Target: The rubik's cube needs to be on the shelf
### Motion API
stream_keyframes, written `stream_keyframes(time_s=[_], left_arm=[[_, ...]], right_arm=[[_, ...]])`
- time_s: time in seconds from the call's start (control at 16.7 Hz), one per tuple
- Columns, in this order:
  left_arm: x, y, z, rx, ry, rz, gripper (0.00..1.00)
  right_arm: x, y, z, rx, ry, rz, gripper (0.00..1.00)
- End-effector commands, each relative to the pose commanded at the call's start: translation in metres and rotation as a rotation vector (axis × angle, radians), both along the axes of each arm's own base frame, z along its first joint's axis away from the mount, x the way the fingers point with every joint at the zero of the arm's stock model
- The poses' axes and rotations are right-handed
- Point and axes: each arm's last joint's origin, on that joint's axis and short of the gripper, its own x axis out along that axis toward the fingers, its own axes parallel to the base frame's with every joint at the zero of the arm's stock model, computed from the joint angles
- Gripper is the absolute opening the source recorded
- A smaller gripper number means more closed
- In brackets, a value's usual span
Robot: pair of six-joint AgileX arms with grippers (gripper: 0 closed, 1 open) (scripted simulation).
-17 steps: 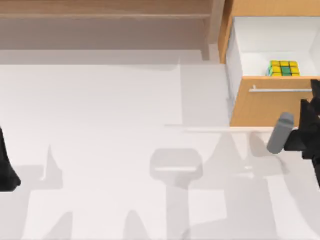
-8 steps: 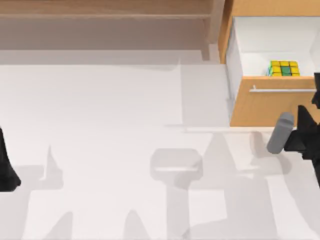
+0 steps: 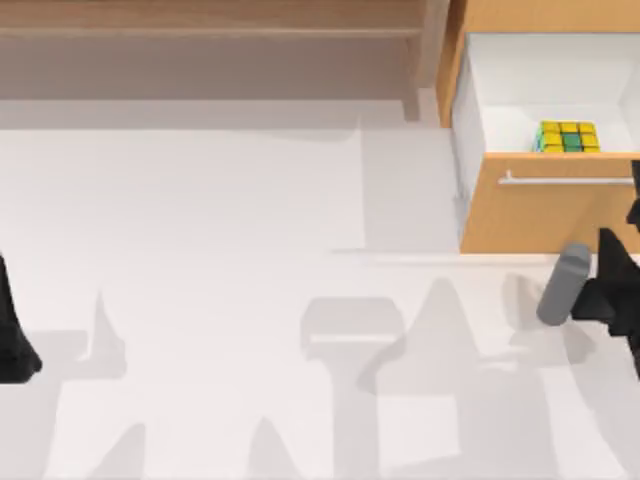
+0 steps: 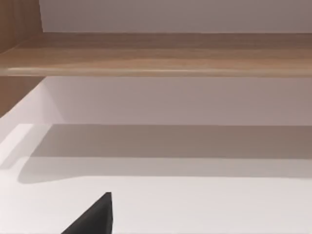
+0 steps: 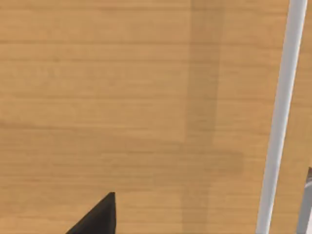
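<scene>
Right pincer [image 3: 622, 262] is sitting at the right edge of the table [image 3: 220, 300], just in front of the drawer front [image 3: 545, 215], near the silver handle [image 3: 565, 180]. Can't tell whether it is spread or pressed together; the top view gives only dark fragments of it beside the arm's grey link [image 3: 562, 284].

Cube [image 3: 568, 137] is lying inside the open drawer [image 3: 545, 80], against the inner face of the front panel, toward the drawer's right part. Not on the shelf [image 3: 210, 18], which is running along the back of the table's left and middle, well apart from the cube, with its post [image 3: 432, 55] standing between shelf and cabinet.

Judgement: the drawer is standing open so the cube is reachable from above, and the right arm is sitting closest to it, so it is likely the one to go in over the front panel. The panel edge looks like the main snag on the way in.

Left pincer [image 3: 12, 335] is parking at the table's left edge, idle; can't tell its state either.

View differences: the top view is giving the layout, cube and drawer interior. The right wrist view is showing the drawer front's wood grain close up, the handle [image 5: 280, 117] and a dark fingertip [image 5: 97, 217], no cube. The left wrist view is showing the shelf [image 4: 156, 53] side-on with the shadowed recess [image 4: 161, 141] under it, which the top view is only hinting at.
</scene>
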Motion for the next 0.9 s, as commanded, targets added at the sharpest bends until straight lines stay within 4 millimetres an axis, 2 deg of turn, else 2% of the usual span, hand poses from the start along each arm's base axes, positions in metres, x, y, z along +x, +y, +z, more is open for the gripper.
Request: stream_keyframes(time_s=[0.24, 0.3, 0.48, 0.72, 0.9], left_arm=[[0.000, 0.000, 0.000, 0.000, 0.000, 0.000, 1.00], [0.000, 0.000, 0.000, 0.000, 0.000, 0.000, 1.00], [0.000, 0.000, 0.000, 0.000, 0.000, 0.000, 1.00], [0.000, 0.000, 0.000, 0.000, 0.000, 0.000, 1.00], [0.000, 0.000, 0.000, 0.000, 0.000, 0.000, 1.00]], right_arm=[[-0.005, 0.000, 0.000, 0.000, 0.000, 0.000, 1.00], [-0.005, -0.001, -0.013, -0.025, 0.072, -0.003, 1.00], [-0.003, 0.005, -0.009, -0.007, 0.049, 0.032, 1.00], [0.006, 0.041, 0.005, 0.082, 0.037, 0.210, 1.00], [0.020, 0.075, 0.015, 0.175, 0.104, 0.338, 1.00]])
